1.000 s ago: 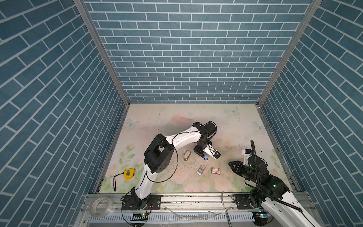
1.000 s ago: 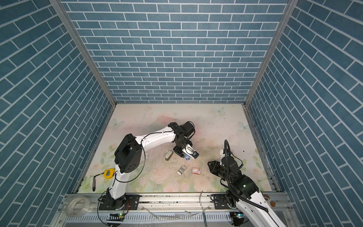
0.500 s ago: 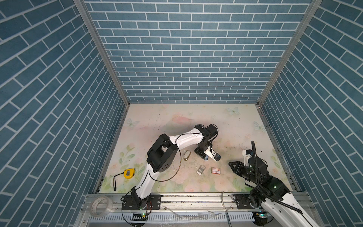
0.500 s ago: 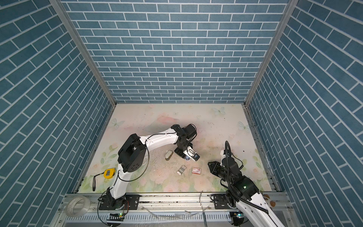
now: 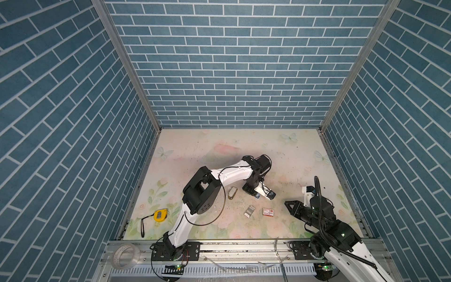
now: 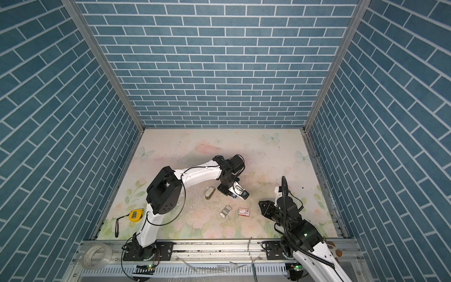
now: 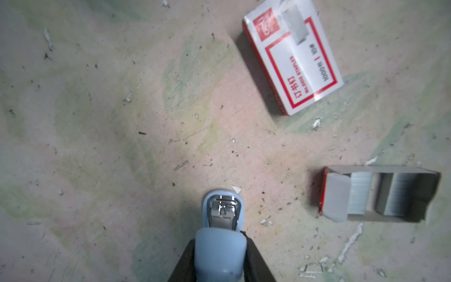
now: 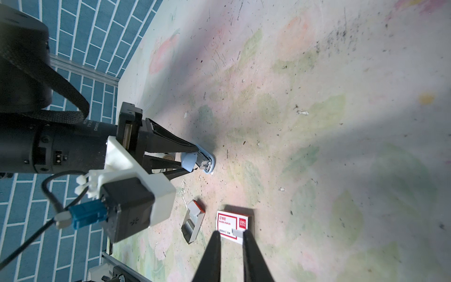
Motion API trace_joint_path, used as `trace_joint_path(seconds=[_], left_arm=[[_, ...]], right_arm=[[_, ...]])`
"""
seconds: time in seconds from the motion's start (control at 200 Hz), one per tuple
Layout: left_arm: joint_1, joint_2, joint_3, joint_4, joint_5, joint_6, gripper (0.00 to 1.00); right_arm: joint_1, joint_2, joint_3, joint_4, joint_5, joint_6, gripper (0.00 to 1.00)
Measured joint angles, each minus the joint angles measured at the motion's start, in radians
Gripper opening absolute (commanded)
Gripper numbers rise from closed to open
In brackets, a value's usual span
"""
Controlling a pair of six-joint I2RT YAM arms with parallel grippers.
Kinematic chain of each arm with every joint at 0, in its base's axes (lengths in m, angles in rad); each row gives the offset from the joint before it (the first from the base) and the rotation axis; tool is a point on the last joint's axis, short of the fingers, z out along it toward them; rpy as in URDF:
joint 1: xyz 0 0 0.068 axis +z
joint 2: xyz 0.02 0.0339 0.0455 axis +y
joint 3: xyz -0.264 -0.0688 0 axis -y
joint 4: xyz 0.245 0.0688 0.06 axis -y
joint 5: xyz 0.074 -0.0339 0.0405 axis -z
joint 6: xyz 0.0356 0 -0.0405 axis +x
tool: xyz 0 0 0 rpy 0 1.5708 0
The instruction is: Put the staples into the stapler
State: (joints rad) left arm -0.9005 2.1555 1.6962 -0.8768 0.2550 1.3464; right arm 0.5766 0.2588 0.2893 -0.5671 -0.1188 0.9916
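Now the left hand (image 8: 192, 158) has just squeezed shut on the stapler (image 7: 219, 246). A second ago its fingers were wider apart. Now they press on both sides of the light blue body and pinch it. The stapler's nose points down and seems to rest on the table (image 5: 219, 151).

I think that grip matters. With the stapler held firm, it can be kept steady or lifted while staples go in. The loading itself does not look started. The shiny metal track at the stapler's front shows in the left wrist view, but I cannot tell if anything sits in it.

A little nearer the front edge lies the open cardboard tray (image 7: 366, 169). The staples (image 7: 361, 193) are inside it. They are grey ribbed blocks lying side by side, with a white flap at one end. No hand is on them.

Next along is the red-and-white box (image 7: 292, 56), near the tray but not touching it. It lies flat and looks shut, so I cannot see what is in it.

Farthest right is the right hand (image 8: 231, 238). Its two fingers are only a little way apart and hold nothing. It hangs over the table near the red-and-white box and points toward it. My guess is that this hand will have to fetch a strip from the tray.
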Motion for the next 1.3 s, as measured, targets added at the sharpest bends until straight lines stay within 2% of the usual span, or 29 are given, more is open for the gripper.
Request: trace_joint_path(seconds=[0.18,0.46,0.695,0.885,1.145,1.3], left_arm=[[0.000,0.000,0.000,-0.002,0.000,-0.017,0.12],[0.011,0.000,0.008,-0.039,0.037,-0.100,0.11],[0.044,-0.001,0.014,-0.046,0.081,-0.199,0.11],[0.082,-0.026,0.005,-0.028,0.106,-0.278,0.09],[0.098,-0.188,-0.069,0.022,0.133,-0.372,0.08],[0.097,-0.226,-0.076,0.038,0.145,-0.413,0.06]], right_arm=[[0.000,0.000,-0.011,0.000,-0.001,0.000,0.18],[0.000,0.038,-0.025,0.018,-0.020,0.004,0.18],[0.000,0.116,-0.026,0.099,-0.056,0.006,0.18],[0.000,0.231,-0.034,0.242,-0.120,0.006,0.19],[-0.003,0.475,-0.023,0.463,-0.220,-0.002,0.20],[-0.015,0.612,0.027,0.568,-0.278,-0.010,0.21]])
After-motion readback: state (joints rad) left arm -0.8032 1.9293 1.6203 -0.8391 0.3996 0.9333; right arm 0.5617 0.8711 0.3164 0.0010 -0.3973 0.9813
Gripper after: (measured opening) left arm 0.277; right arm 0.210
